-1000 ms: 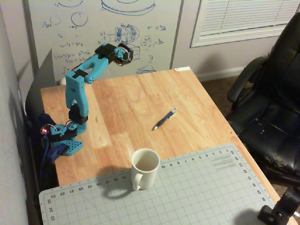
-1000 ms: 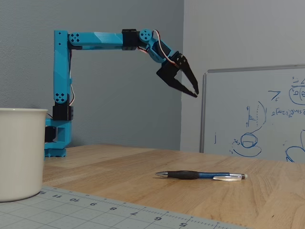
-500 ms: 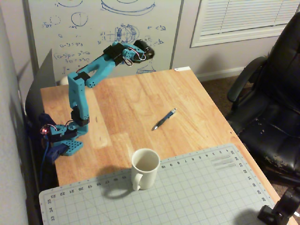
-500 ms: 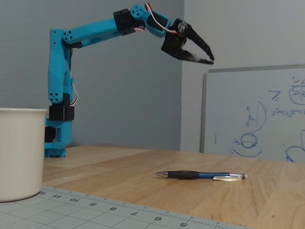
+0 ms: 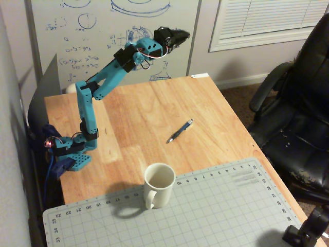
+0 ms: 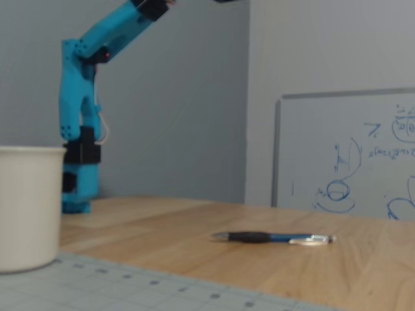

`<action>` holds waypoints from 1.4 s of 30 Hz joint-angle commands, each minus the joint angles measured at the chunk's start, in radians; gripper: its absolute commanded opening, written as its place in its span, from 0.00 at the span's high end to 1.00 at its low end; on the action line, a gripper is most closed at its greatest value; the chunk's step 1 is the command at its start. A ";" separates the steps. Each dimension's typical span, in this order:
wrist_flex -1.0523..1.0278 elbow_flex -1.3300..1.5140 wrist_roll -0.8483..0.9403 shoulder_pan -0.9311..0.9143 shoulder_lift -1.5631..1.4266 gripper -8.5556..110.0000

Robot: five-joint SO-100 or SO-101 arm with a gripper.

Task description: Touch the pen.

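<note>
The pen [image 5: 180,130] is slim and dark blue with a silvery clip end. It lies flat on the wooden table [image 5: 154,108], right of centre in a fixed view, and it also shows lying flat in the low fixed view [image 6: 272,238]. My gripper [image 5: 180,36] is dark and held high in the air, well above and behind the pen, on the raised blue arm [image 5: 110,69]. Its jaws look closed together, with nothing between them. In the low fixed view only the arm [image 6: 81,123] shows; the gripper is cut off at the top edge.
A white mug [image 5: 159,184] stands on the edge of a grey cutting mat [image 5: 216,211] at the table's front; it also shows in the low fixed view [image 6: 29,204]. A whiteboard [image 5: 113,31] leans behind the table. A black office chair [image 5: 298,113] stands to the right.
</note>
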State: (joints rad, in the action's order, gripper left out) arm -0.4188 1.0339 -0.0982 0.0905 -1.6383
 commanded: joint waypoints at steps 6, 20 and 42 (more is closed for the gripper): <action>0.069 0.209 0.006 -0.008 -0.064 0.92; 0.069 0.750 0.008 -0.006 -0.106 0.92; 0.084 1.100 0.008 0.063 0.074 0.92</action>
State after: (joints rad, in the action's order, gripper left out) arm -0.3574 2.1506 -0.0982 0.1396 -1.5708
